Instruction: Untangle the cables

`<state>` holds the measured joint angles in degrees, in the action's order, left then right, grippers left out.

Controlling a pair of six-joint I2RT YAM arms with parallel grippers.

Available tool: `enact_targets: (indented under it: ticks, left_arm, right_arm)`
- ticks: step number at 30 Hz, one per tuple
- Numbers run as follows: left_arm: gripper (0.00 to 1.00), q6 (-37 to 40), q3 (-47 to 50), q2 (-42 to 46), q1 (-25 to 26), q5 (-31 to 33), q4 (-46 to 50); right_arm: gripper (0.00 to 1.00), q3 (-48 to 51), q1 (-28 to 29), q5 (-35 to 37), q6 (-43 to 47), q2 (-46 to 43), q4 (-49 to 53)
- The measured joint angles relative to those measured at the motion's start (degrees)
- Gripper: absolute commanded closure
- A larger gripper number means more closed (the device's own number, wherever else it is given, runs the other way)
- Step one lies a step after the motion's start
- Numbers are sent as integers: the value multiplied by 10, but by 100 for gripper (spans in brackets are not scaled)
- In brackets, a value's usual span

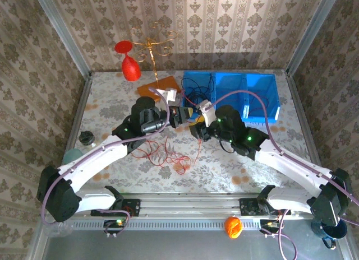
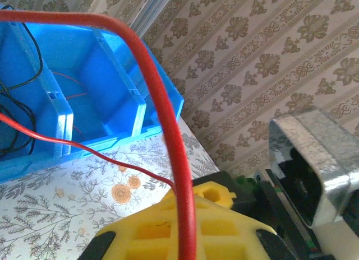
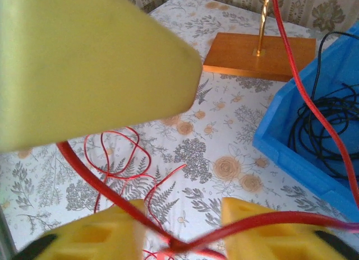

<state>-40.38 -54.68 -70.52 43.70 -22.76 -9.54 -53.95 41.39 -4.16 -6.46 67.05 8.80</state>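
Observation:
Loose loops of thin red cable (image 1: 165, 156) lie on the flowered table (image 1: 247, 170) in front of both grippers, seen closer as red loops (image 3: 118, 159). My left gripper (image 1: 179, 115) is shut on a thin red wire. The wire (image 2: 84, 151) runs from there toward the bin. My right gripper (image 3: 179, 229) faces it, almost touching, and stands open with red strands crossing low in the gap between its fingers. Black cables (image 3: 325, 114) lie coiled in the blue bin's left compartment.
A blue three-compartment bin (image 1: 258, 94) stands at the back right. Behind the grippers are an orange wooden base (image 1: 157, 89) with a gold stand and a red balloon-like object (image 1: 130, 69). A dark cap (image 1: 87, 138) sits at the left edge, and an orange ball (image 1: 233, 226) on the front rail.

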Motion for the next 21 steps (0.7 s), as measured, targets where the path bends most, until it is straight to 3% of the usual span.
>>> enact_targets:
  ticks: [4, 5, 6, 7, 8, 10, 11, 21]
  left_arm:
    - [97, 0, 6, 0, -1, 0, -1]
    - [85, -1, 9, 2, -3, 0, -1]
    - [67, 0, 11, 3, -5, 0, -2]
    - [42, -1, 15, 7, -8, 0, -1]
    - [26, -1, 20, 13, -11, 0, 2]
    - [5, -1, 32, 29, -19, 0, 11]
    - [0, 0, 40, 42, -26, 1, 19]
    - [0, 5, 142, 214, -113, 35, 107]
  right_arm:
    - [99, -4, 0, -10, 3, 5, 2]
    - [100, -4, 0, -10, 3, 5, 2]
    - [100, -4, 0, -10, 1, 4, 1]
    - [100, -4, 0, -10, 2, 3, 2]
    - [100, -4, 0, -10, 2, 0, 2]
    - [100, -4, -1, -6, 2, -8, 2]
    - [100, -4, -3, -5, 2, -14, 2]
    - [100, -8, -55, 40, 1, -58, 10]
